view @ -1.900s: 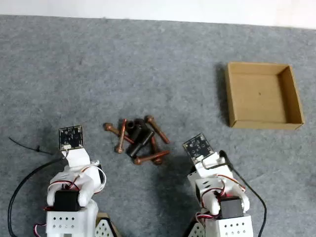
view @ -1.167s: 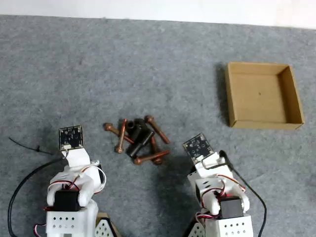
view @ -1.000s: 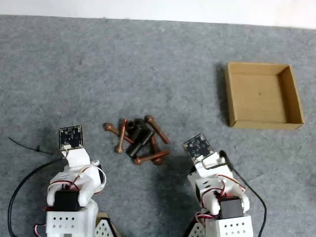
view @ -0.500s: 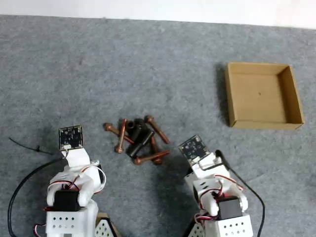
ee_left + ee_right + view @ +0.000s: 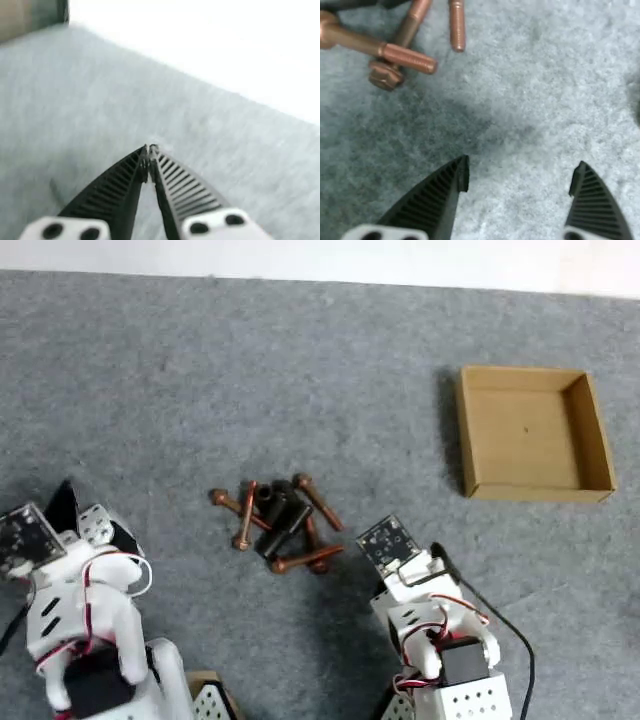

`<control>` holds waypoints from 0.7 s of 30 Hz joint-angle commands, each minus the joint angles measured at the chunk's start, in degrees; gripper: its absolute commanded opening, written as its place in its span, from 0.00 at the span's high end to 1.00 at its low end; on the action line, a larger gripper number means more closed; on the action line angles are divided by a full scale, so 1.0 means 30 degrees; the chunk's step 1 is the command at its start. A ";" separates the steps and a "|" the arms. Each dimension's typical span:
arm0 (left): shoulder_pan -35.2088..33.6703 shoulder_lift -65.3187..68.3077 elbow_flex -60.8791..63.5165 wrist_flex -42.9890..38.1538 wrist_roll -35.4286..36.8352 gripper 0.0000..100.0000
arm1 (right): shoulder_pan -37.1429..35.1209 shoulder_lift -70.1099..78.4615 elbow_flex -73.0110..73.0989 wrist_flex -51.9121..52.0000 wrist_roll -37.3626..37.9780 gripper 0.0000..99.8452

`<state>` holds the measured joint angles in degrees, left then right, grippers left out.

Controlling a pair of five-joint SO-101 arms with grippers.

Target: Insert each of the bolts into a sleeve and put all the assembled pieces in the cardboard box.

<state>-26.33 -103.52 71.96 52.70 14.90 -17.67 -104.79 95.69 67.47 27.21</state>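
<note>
At far left, my left hand (image 5: 150, 149) is clenched on nothing above the grey table (image 5: 300, 370). The bolts (image 5: 320, 504) and black sleeves (image 5: 283, 517) lie piled mid-table, unassembled. My right hand (image 5: 520, 175) is released, jaws wide, just beside that pile. The cardboard box (image 5: 466, 430) sits far right.

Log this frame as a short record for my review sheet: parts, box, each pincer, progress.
parts: copper bolts and black sleeves in one loose pile on the grey mat; no bolt clearly inside a sleeve
box: cardboard box, empty, standing apart from the pile
left pincer: shut, holding nothing, over bare mat
right pincer: open, empty, close to the pile's bolts
progress: nothing boxed yet
</note>
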 commanded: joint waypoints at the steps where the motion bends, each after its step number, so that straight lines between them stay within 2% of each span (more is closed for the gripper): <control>1: 0.0659 0.0484 -0.4352 0.0850 -0.1641 0.97 | -0.0249 -0.0161 0.2564 -0.0073 0.0088 0.70; 5: 0.0659 0.3267 -0.6491 0.1788 -0.3077 0.97 | -0.0278 -0.0161 0.2564 0.0425 0.0059 0.70; 7: 0.0806 0.5788 -0.7575 0.2081 -0.3370 0.97 | -0.1070 -0.0161 0.2564 0.0864 0.0059 0.70; 13: 0.4762 1.4198 -1.1062 0.3048 -0.3370 0.97 | -0.3971 -0.0161 0.2593 0.0777 0.0147 0.70; 15: 0.5524 1.6132 -1.2147 0.3399 -0.3458 0.97 | -0.4029 -0.0161 0.2564 0.0718 0.0147 0.70; 18: 0.5348 1.7773 -1.2469 0.3282 -0.3370 0.97 | -0.3824 -0.0161 0.2535 0.0718 0.0176 0.70; 21: 0.4908 1.7978 -1.1150 0.2315 -0.3223 0.97 | -0.1509 -0.0132 0.2535 0.0689 0.0176 0.70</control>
<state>-10.86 -51.30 37.76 62.46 4.97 -28.13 -104.79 95.69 70.11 27.21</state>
